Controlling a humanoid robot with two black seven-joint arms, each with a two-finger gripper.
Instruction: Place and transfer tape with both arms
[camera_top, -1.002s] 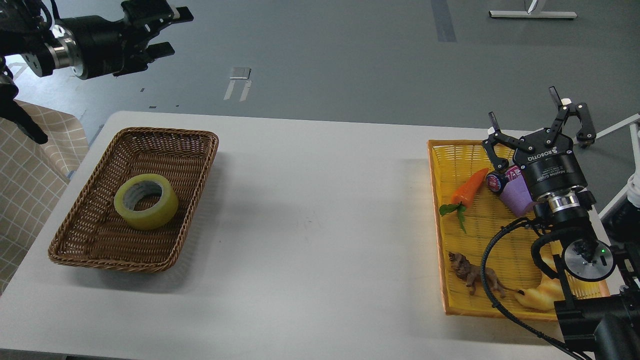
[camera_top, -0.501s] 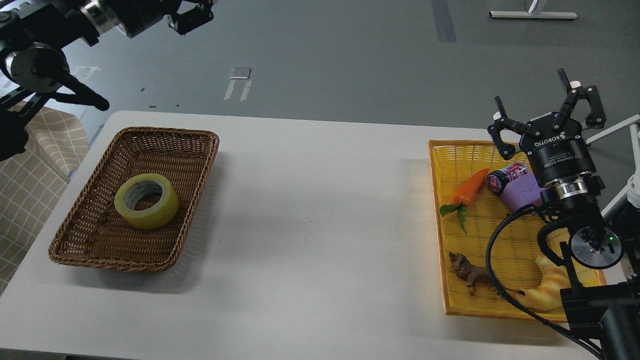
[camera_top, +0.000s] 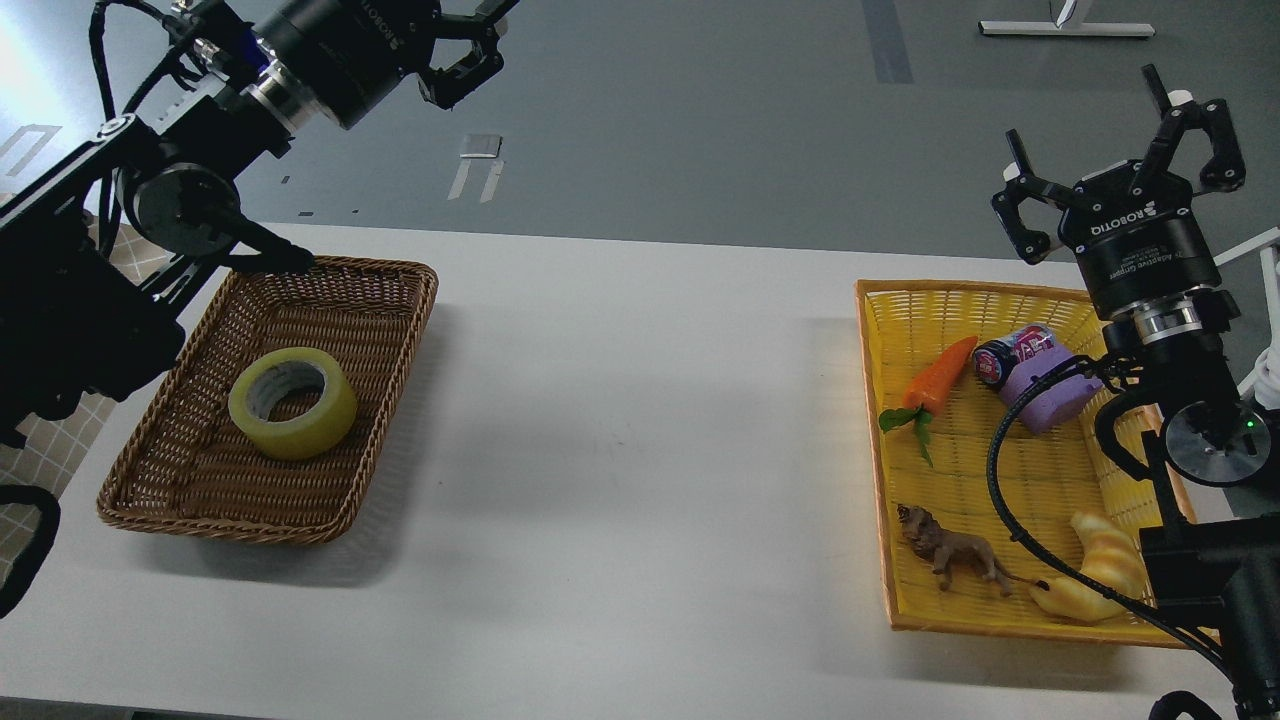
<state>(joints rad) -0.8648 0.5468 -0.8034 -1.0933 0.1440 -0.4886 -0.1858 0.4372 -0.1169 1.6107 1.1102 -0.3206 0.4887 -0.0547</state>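
Observation:
The tape (camera_top: 292, 402), a yellow roll with a grey-white core, lies flat in the brown wicker basket (camera_top: 380, 400) at the table's left. My left gripper (camera_top: 470, 45) is high at the view's top edge, beyond and to the right of the basket, well clear of the tape. Its fingers look spread and hold nothing, and their tips are partly cut off. My right gripper (camera_top: 1115, 165) is open and empty, fingers pointing up, above the far end of the yellow tray (camera_top: 870, 450).
The yellow tray holds a toy carrot (camera_top: 940, 375), a small can (camera_top: 1010, 355), a purple cup (camera_top: 1050, 395), a toy lion (camera_top: 950, 550) and a croissant toy (camera_top: 1095, 580). The white table (camera_top: 640, 420) lies between basket and tray. My left arm's elbow (camera_top: 185, 205) hangs over the basket's far-left corner.
My left arm has swung in from the left, its gripper moving right along the top edge. My right gripper has risen and moved right, off the tray's contents. The tape has not moved.

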